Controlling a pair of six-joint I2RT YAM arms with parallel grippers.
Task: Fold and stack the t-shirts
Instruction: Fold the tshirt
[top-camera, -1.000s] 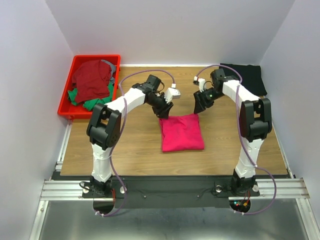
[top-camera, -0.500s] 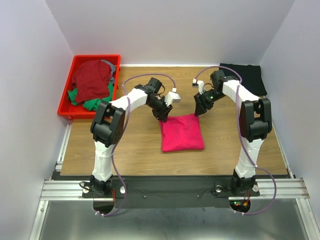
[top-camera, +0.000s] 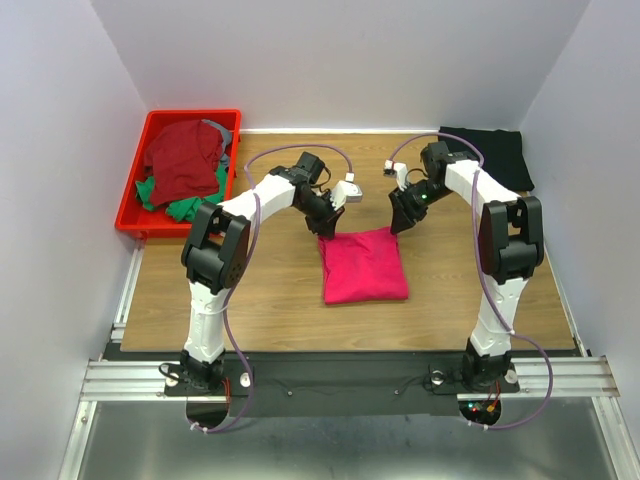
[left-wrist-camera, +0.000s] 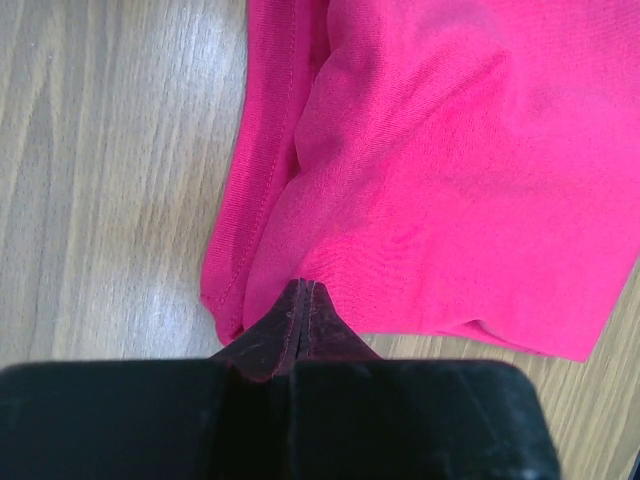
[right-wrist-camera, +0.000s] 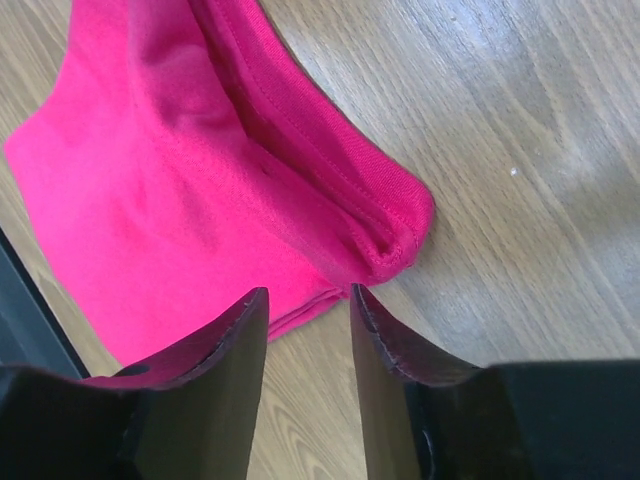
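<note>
Pink-red folded cloth t-shirt (top-camera: 364, 264) lies mid wooden bench (top-camera: 250, 290); likely soft, light, limp. My left fingers (left-wrist-camera: 270, 345) are shut above its far-left corner; right fingers (right-wrist-camera: 230, 350) spread over far-right corner. Yet to grip all hemmed layers.

Robot lab test cell, prob.: plain white panel walls (top-camera: 60, 150) box in a wood tabletop (top-camera: 250, 300) w/ aluminium rails (top-camera: 130, 375) at near edge (arm bases (top-camera: 205, 372) bolted there).

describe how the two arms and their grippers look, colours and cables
Both the left arm and right arm have white links, bulky black joints and a lilac cable looping alongside. The left gripper and right gripper carry dark, flat fingers that taper to thin tips.
</note>
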